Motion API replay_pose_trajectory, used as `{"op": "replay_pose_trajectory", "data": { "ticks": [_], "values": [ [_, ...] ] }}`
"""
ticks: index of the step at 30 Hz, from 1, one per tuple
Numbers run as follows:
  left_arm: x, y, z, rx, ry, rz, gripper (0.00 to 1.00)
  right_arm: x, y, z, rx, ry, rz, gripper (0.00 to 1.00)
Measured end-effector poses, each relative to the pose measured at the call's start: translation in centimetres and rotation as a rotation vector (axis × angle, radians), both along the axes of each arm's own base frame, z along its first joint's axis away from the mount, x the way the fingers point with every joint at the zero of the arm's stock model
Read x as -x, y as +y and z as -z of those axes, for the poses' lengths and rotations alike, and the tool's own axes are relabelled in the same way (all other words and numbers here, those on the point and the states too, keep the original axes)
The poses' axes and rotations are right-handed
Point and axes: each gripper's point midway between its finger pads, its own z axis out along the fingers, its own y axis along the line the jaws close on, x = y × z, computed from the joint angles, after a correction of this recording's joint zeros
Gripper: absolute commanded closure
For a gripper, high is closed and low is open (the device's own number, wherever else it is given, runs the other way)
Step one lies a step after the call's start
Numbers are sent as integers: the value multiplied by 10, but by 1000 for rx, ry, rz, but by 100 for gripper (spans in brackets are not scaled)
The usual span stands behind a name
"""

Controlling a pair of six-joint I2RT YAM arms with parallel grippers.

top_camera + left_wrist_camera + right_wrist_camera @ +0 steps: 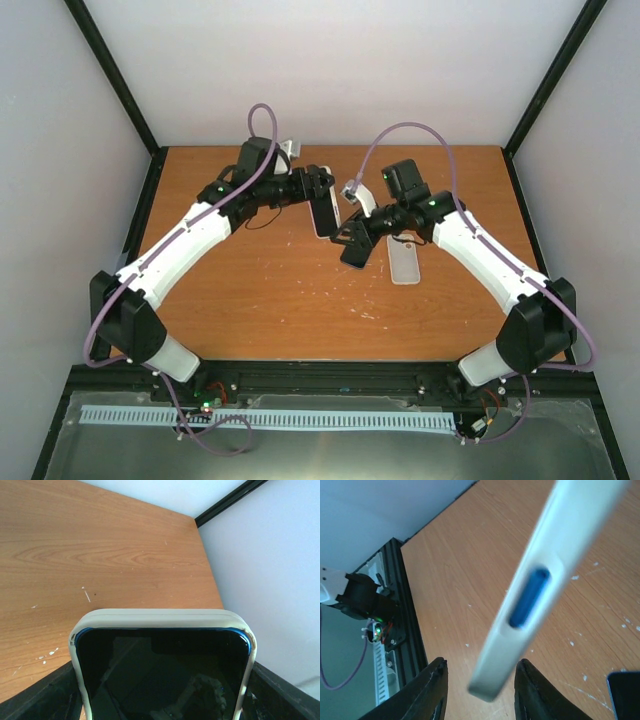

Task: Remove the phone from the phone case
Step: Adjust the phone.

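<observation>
Left gripper (317, 192) is clamped on the cream phone case (160, 616). The phone (161, 675) sits inside it, blue rim showing, screen dark. Both are held above the table (270, 295), toward its far middle. My right gripper (480, 680) is spread, its fingers straddling the case's side edge. I cannot tell if they touch it.

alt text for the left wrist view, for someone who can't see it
A phone with a dark screen, seated in a pale phone case, fills the lower half of the frame, held at both sides by the left jaws, which are dark. Behind it, a scuffed wooden table runs to a white wall on the right.
</observation>
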Motion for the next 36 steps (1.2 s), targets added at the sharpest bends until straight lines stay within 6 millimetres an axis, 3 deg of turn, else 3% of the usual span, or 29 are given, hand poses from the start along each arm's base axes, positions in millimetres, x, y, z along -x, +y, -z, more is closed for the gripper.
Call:
{"op": "replay_pose_trajectory", "data": {
  "ticks": [2, 5, 13, 15, 19, 23, 27, 30, 36],
  "values": [
    [1, 0, 7, -7, 14, -2, 52, 1, 3, -7, -16, -10, -13, 67],
    [2, 1, 9, -7, 22, -4, 52, 0, 6, -14, -25, -26, -16, 82],
    [2, 3, 4, -4, 6, -13, 52, -6, 2, -13, -11, 4, 42, 90],
    [1, 3, 5, -4, 4, -15, 51, -7, 2, -12, -8, 11, 51, 96],
    [2, 4, 6, -3, -2, -20, 40, -8, 2, -10, -5, 24, 59, 97],
    [2, 6, 5, 0, -13, -27, 18, -9, 2, -11, -7, 32, 65, 97],
    [1, 7, 1, -5, -38, -27, 6, -12, 2, -14, -15, 36, 81, 97],
    [0, 7, 1, -17, -57, -17, 1, -16, -2, -16, -27, 41, 95, 97],
    [-3, 12, 1, -16, -87, -4, 1, -25, -13, -19, -50, 70, 131, 97]
  ]
}}
